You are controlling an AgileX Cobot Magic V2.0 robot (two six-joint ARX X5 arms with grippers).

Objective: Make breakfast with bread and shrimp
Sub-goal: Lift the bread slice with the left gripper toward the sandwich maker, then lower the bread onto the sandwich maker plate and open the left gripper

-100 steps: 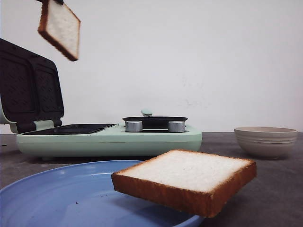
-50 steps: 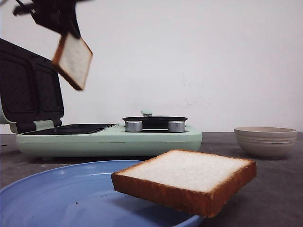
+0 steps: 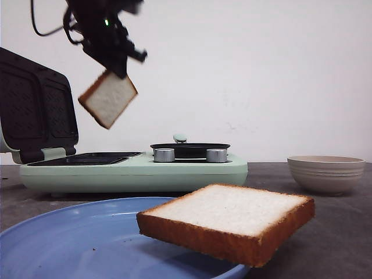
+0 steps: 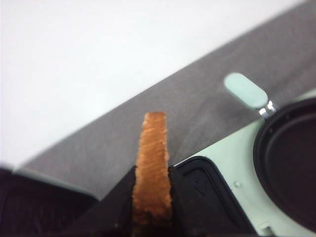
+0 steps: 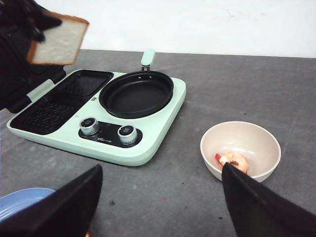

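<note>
We start with the grey tabletop (image 5: 207,197), which carries a mint-green breakfast maker (image 5: 143,148): an open grill lid (image 3: 35,104) standing up at its left, a ribbed sandwich plate (image 5: 74,96) below it, a round black frying pan (image 5: 137,93) on the right half, two knobs (image 5: 127,134) in front. Near us lies a blue plate (image 3: 75,238) with one slice of bread (image 3: 229,218) resting on its rim, partly overhanging. To the right stands a beige bowl (image 5: 240,148) holding a shrimp (image 5: 233,159).

The relation that matters to us is the second slice (image 3: 108,97) against the sandwich plate. It hangs from the left pincer (image 3: 119,68), clenched on the slice's upper corner, and the slice dangles corner-down like a diamond. In the front view it is high above the maker, over the stretch between the open lid and the pan; in the left wrist view we see its crust edge (image 4: 152,173) squeezed between the two fingers (image 4: 183,200), with the plate's corner just beyond it. We judge the slice must come down and tip flat, since it now stands roughly on edge while the plate lies level.

The left arm is plainly the nearer one. The right pincer (image 5: 158,197) is spread wide and empty, held above the tabletop between the blue plate and the bowl.
</note>
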